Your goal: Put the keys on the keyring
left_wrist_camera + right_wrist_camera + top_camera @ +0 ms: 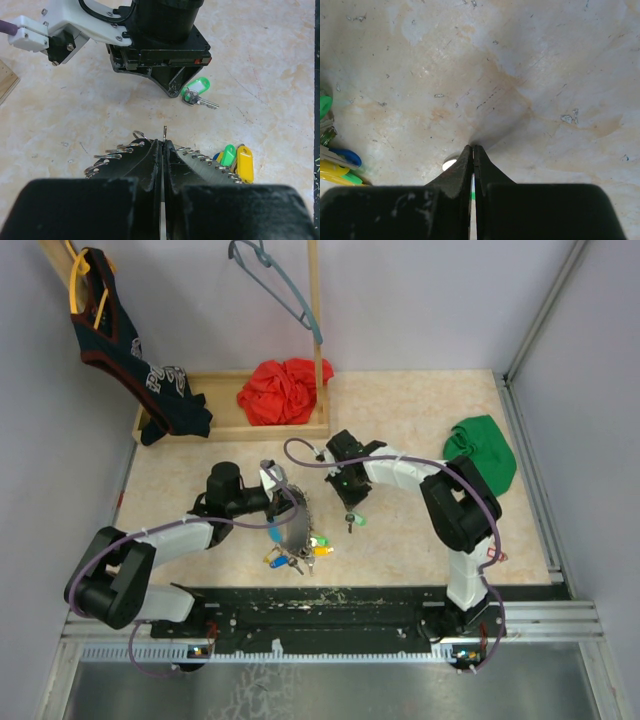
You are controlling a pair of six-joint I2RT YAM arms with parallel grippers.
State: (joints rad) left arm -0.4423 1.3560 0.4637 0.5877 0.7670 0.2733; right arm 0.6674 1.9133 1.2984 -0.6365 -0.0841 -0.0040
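Left gripper [163,144] fingers press tight on the thin keyring [295,523], with small metal rings fanning out to either side of them. Just ahead of its tips, the right gripper [174,91] is pinched narrow, touching a green-tagged key [198,88]. Whether it grips that key is unclear.

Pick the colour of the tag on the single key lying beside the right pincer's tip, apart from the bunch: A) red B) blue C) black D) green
D: the left wrist view shows that key wearing a bright green tag, right at the tip of the right pincer.
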